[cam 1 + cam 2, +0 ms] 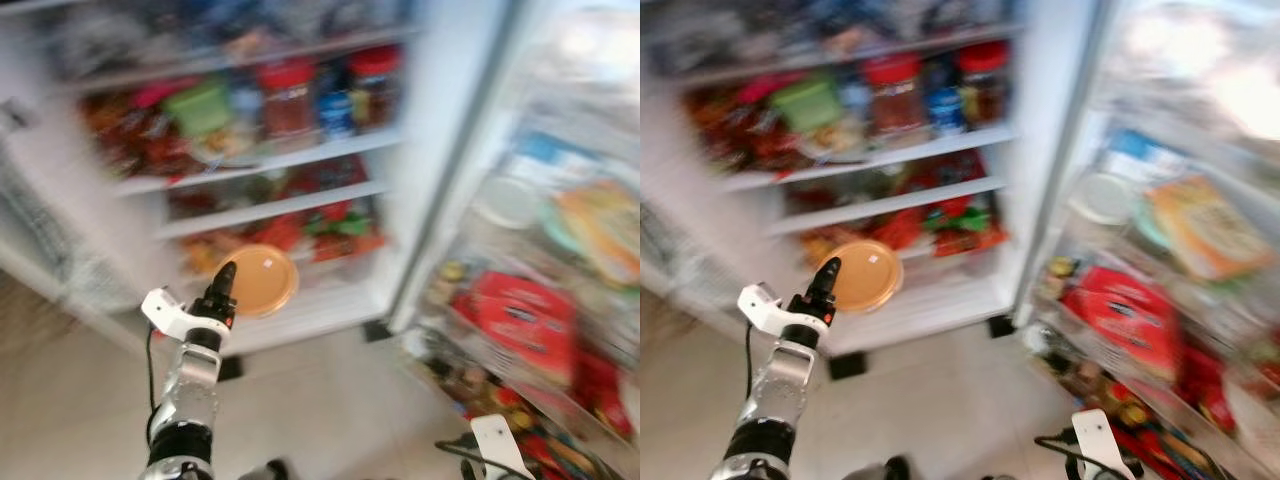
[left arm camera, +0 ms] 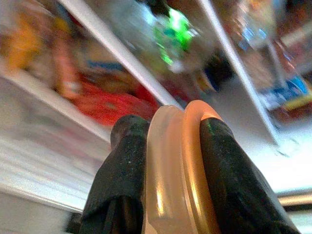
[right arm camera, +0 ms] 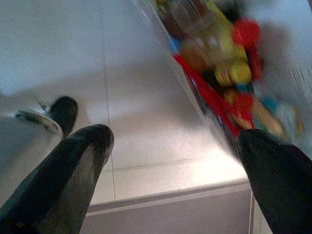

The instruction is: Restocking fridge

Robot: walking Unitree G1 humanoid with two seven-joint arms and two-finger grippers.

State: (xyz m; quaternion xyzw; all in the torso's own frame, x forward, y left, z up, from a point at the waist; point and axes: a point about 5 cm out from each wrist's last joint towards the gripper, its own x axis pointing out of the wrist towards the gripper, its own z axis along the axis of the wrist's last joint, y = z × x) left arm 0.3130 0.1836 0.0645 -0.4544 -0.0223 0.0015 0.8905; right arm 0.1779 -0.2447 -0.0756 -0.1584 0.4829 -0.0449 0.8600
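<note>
Before open fridge (image 1: 300,150), left gripper (image 2: 168,146) clamps orange-lidded container (image 1: 262,280)

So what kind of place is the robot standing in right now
Most likely a home kitchen: an open fridge with packed shelves and loaded door racks, over a pale tiled floor. The left tool holds a round orange container.

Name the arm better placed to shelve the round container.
Left. Its gripper is already shut on the container, raised before the fridge's low shelf. The right gripper hangs open and empty over the floor.
</note>
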